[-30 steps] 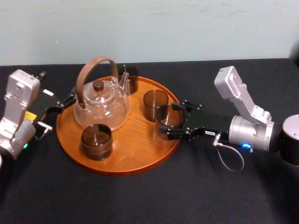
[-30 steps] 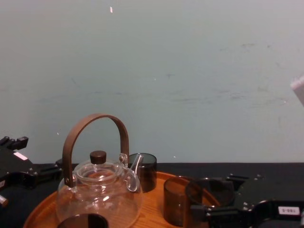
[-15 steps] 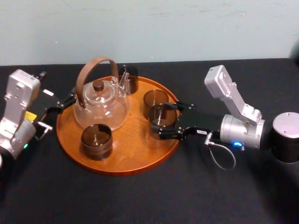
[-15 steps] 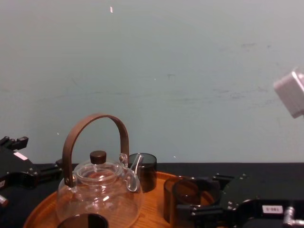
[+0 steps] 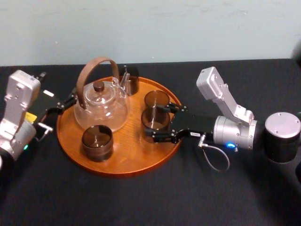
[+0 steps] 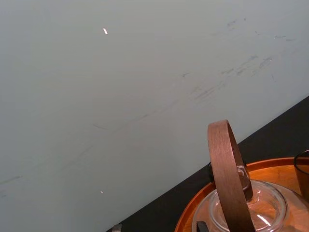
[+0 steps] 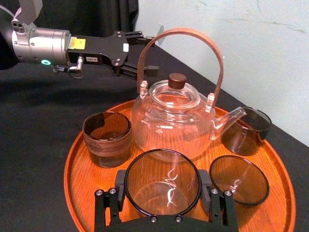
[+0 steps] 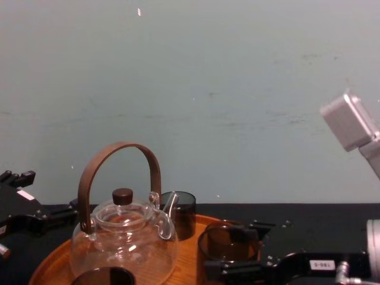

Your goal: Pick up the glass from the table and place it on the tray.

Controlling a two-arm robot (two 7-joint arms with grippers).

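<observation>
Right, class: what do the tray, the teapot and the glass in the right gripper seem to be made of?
Tray: wood, orange-brown with visible grain, smooth, possibly varnished. Teapot: clear glass, see-through with glints; its handle and lid knob look wooden. Glass, held over the tray by the right gripper: smoky brown tinted glass, transparent, glossy. The left gripper sits beside the tray.

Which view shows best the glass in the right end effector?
The right wrist view: the glass sits close, its whole rim seen between the right end effector's fingers, over the tray. The head view shows it smaller, beside another glass. The chest view shows its side. The left end effector is beside the tray.
</observation>
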